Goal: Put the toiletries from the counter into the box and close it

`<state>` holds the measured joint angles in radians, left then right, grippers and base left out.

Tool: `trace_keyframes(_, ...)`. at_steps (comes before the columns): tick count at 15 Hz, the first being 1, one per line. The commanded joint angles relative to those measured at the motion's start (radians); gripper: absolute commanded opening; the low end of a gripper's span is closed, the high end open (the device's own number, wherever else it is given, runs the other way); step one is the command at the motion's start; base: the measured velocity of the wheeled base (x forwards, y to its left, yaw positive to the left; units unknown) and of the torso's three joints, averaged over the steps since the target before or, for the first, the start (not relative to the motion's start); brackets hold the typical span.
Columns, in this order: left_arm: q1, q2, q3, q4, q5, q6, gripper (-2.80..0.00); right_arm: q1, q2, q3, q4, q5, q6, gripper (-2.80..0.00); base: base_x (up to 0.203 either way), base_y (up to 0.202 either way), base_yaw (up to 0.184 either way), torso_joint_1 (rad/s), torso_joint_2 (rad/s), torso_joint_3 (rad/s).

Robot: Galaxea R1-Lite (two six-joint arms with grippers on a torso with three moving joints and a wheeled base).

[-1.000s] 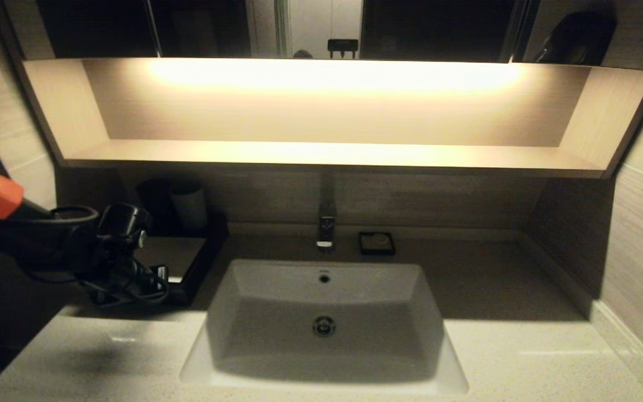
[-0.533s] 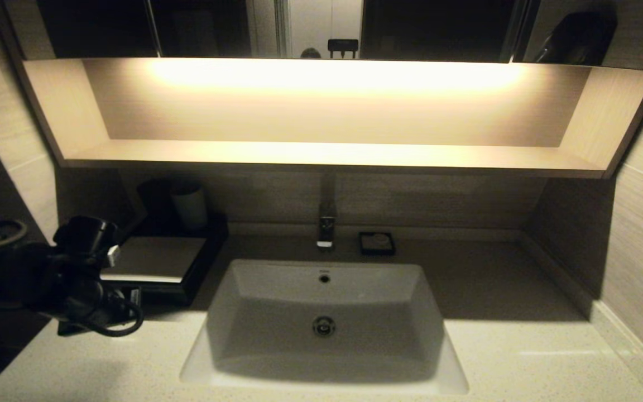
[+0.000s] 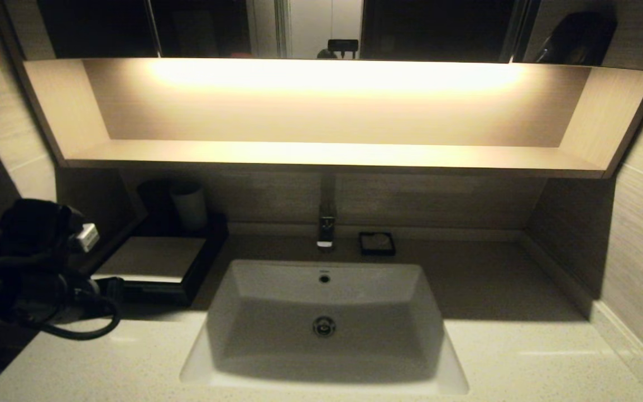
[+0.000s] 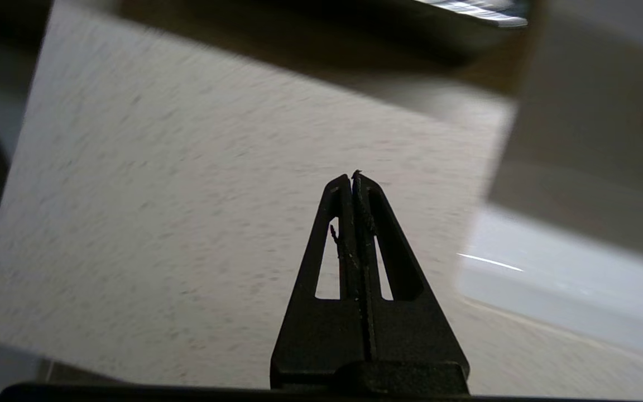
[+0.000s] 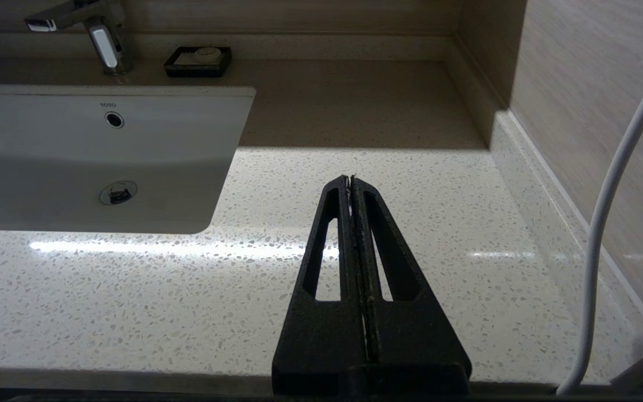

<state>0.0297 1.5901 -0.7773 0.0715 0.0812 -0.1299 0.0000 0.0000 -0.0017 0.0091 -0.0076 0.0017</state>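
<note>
The black box with its pale beige top stands on the counter left of the white basin. Its front looks flush, with no drawer sticking out; my left arm hides its left end. No toiletries show on the counter. My left gripper is shut and empty, just in front of the box's left front corner. In the left wrist view it hangs over bare speckled counter, with the box's edge beyond. My right gripper is shut and empty over the front right counter, out of the head view.
A pale cup stands behind the box. The tap and a small black dish sit behind the basin. The lit wooden shelf overhangs the back. A wall bounds the right side, with a white cable hanging there.
My left arm has drawn back to the left, away from the box's front. More of the box's top and front now shows.
</note>
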Motion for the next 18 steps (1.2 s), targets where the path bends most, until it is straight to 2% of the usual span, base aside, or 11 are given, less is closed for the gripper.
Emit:
trace_keyframes(1,-0.067,-0.1,0.018,-0.001,-0.023,0.001,-2.8,0.0,0.0,0.0,0.0,0.0,0.0,-2.8,0.0,0.0,0.0,0.0,0.0,0.0)
trace_keyframes(4,-0.147,-0.189,0.049,-0.012,-0.09,-0.004,-2.8,0.0,0.0,0.0,0.0,0.0,0.0,-2.8,0.0,0.0,0.0,0.0,0.0,0.0)
trace_keyframes(9,-0.148,-0.244,0.093,-0.034,-0.086,0.003,-2.8,0.0,0.0,0.0,0.0,0.0,0.0,-2.8,0.0,0.0,0.0,0.0,0.0,0.0)
trace_keyframes(15,-0.146,-0.402,0.196,-0.135,-0.082,0.008,-2.8,0.0,0.0,0.0,0.0,0.0,0.0,-2.8,0.0,0.0,0.0,0.0,0.0,0.0)
trace_keyframes(18,-0.141,-0.509,0.265,-0.143,-0.036,0.018,-2.8,0.0,0.0,0.0,0.0,0.0,0.0,-2.8,0.0,0.0,0.0,0.0,0.0,0.0)
